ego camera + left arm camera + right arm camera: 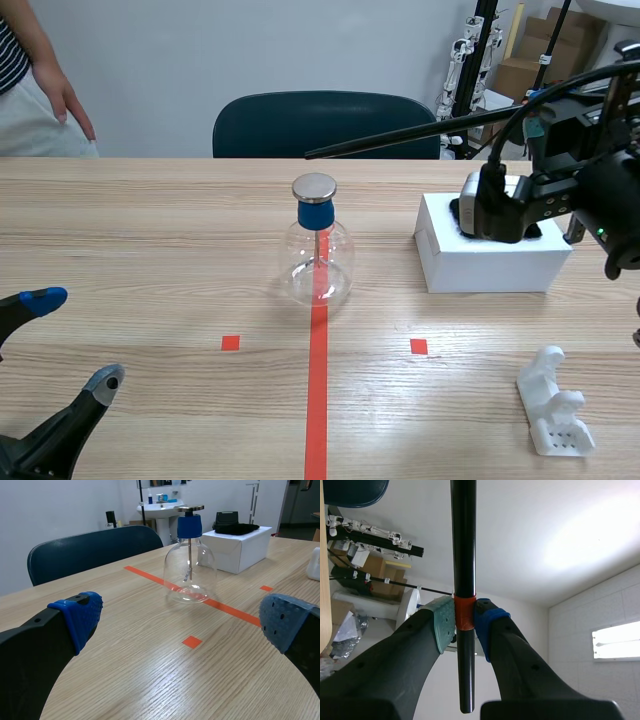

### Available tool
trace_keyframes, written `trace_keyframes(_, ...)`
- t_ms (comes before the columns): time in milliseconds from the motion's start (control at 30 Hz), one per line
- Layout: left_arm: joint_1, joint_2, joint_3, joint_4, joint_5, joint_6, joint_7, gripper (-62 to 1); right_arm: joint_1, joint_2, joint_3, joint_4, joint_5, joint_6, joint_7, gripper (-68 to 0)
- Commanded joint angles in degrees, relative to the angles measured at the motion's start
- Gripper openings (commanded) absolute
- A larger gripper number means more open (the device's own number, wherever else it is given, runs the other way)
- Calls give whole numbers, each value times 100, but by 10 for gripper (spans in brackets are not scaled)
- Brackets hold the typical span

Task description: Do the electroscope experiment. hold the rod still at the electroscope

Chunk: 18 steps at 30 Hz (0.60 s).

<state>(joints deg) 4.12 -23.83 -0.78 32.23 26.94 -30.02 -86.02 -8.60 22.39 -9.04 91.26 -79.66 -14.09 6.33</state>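
The long black rod [420,128] with an orange-red band lies nearly level in the air, running from the right side toward the middle; its free tip hangs above and just beside the round metal disc of the electroscope [318,255], a clear glass flask with a blue stopper, and whether tip and disc touch cannot be told; the right end effector [465,619] is clamped on the rod at the orange-red band, one pad on each side; the electroscope stands upright on the red tape line in the middle of the pale wooden bench [150,230]; the left end effector [75,338] rests low at the near left, its fingers wide apart, holding nothing; a white cardboard box [490,268] sits right of the flask, a white plastic holder [553,405] nearer; a dark teal chair [300,125] and a person's hand [72,100] are beyond the far edge.
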Motion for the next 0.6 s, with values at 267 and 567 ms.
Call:
trace_keyframes(267, -2, -33, -20, 76, -74, 31, -293, 14, 98, 76, 33, 92, -116, 31, -107, -624)
trace_keyframes(567, -2, -33, -20, 76, -74, 31, -293, 14, 96, 79, 35, 94, 264, -4, -105, -624)
